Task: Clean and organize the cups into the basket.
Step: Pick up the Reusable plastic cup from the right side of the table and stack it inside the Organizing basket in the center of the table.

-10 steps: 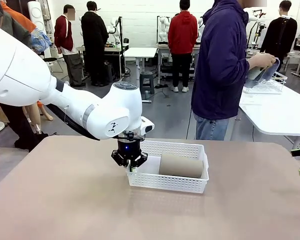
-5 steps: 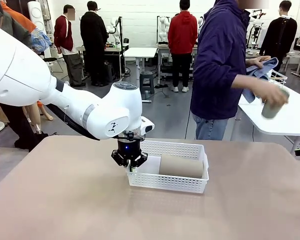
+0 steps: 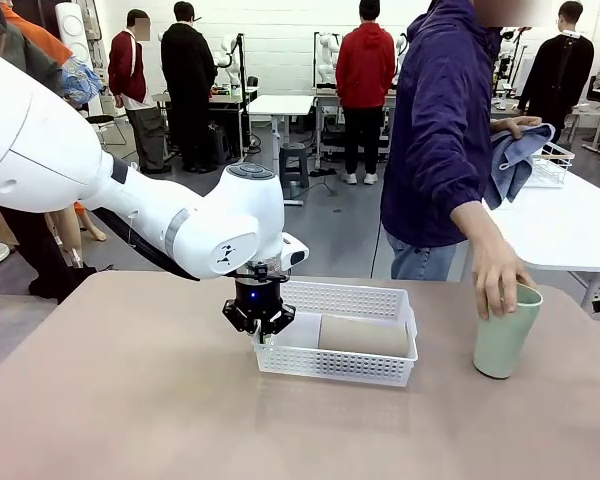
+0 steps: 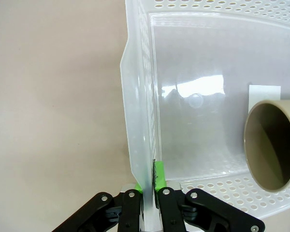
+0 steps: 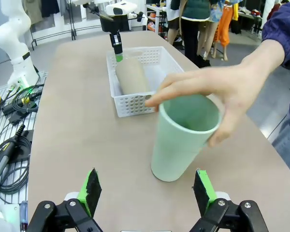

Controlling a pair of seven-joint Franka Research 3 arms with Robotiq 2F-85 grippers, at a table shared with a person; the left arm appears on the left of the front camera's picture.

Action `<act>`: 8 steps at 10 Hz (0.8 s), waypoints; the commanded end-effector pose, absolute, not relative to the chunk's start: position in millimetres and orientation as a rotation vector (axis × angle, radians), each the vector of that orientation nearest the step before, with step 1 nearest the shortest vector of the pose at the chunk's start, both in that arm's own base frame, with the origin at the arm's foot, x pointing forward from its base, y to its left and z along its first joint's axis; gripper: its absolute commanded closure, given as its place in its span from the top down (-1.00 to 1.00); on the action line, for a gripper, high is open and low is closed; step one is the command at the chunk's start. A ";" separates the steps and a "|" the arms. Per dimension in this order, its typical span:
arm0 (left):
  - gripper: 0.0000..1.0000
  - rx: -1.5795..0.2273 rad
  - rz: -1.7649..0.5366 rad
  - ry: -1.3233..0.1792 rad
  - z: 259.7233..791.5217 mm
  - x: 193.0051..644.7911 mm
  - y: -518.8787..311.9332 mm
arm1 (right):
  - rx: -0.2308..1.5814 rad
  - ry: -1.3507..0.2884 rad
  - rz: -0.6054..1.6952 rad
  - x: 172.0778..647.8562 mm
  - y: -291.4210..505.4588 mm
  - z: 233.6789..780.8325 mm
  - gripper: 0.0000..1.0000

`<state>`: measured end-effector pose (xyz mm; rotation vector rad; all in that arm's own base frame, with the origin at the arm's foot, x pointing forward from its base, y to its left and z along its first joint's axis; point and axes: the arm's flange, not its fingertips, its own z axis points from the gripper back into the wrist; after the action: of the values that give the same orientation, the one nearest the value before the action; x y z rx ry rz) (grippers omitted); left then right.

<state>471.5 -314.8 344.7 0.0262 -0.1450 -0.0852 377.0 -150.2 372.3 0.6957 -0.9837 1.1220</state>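
Observation:
The white perforated basket (image 3: 337, 364) sits mid-table with one tan-brown cup (image 3: 364, 335) lying on its side inside. My left gripper (image 3: 261, 322) is shut on the basket's left end wall; the left wrist view shows its green pads (image 4: 157, 175) pinching that wall (image 4: 135, 121), with the tan cup's mouth (image 4: 273, 145) off to the right. A pale mint green cup (image 3: 506, 332) stands upright on the table at the right, and a person's hand (image 3: 499, 277) grips its rim. In the right wrist view my right gripper (image 5: 147, 187) is open, just short of the mint cup (image 5: 182, 137).
The person in a dark blue jacket stands at the far edge and holds a blue cloth (image 3: 512, 158) in the other hand. A white side table (image 3: 570, 225) with a wire basket lies behind on the right. Cables hang off the table's side (image 5: 9, 145).
The person has carried the mint green cup from over the side table down onto my table at the right. My left arm has kept still; my right gripper has shifted slightly.

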 end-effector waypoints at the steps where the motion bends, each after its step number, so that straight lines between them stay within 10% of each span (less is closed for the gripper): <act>1: -1.00 0.026 -0.085 -0.146 344.6 471.8 -314.9 | 0.702 -0.979 1.129 374.7 -150.0 370.4 1.00; 8: -1.00 0.026 -0.085 -0.146 344.6 471.8 -314.9 | 0.702 -0.979 1.129 374.7 -150.0 370.4 1.00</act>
<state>471.5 -314.8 344.7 0.0262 -0.1450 -0.0852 377.0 -150.2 372.3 0.6958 -0.9837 1.1220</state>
